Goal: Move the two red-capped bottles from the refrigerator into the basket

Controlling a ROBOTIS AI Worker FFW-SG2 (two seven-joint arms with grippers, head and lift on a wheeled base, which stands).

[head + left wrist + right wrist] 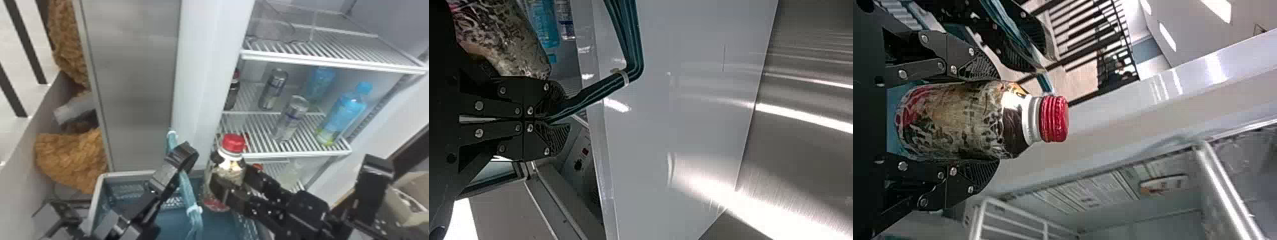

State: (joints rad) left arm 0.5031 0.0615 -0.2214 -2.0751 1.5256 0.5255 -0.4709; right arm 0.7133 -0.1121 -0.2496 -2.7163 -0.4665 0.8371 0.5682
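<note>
Red-capped bottle (pixel 230 162) near upright, clamped by its body between the right gripper's (pixel 993 121) fingers, cap beyond the tips. Left gripper (pixel 558 119) pinches the teal handle (pixel 188 191) of the basket (pixel 127 173). My guess at trouble: too low a swing clips the rim; handle snags the bottle; smooth sides slide if grip eases. Dark second bottle (pixel 232 94) sits inside the refrigerator (pixel 207 70).

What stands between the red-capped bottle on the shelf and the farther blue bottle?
In the head view, one silver can stands between the red-capped bottle and the blue bottle.
</note>
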